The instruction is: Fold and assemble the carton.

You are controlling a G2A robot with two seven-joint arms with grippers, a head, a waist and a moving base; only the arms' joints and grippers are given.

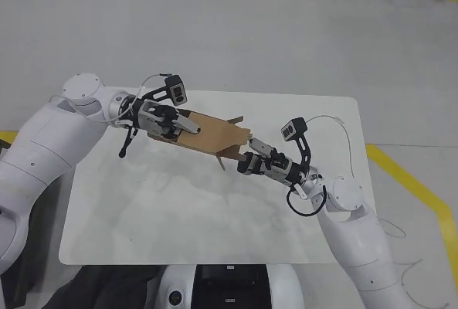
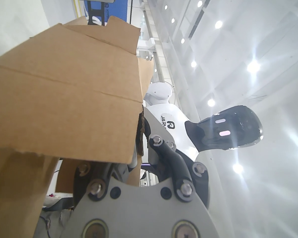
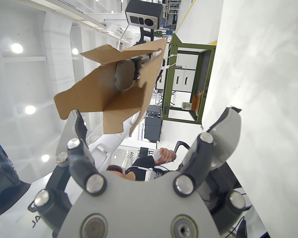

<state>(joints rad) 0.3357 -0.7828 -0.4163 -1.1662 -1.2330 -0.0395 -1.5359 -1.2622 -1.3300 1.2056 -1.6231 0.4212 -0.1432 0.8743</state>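
Two end effectors point(image 1: 188, 123) point(image 1: 252, 148), one carton point(image 1: 217, 133)

Bright, even light from overhead on the white desk point(image 1: 213, 224); just faint, soft shadow beneath the carton point(image 1: 217, 133). From the left wrist: round ceiling lamps point(image 2: 253, 66) beside the carton, flaring into starbursts and pale streaks, washing out the ceiling around them; carton's near face dull, in its own shade. From the right wrist: more lamps behind the carton, backlighting it, inner fold darker. Straight lines bowed toward the edges in both wrist views.
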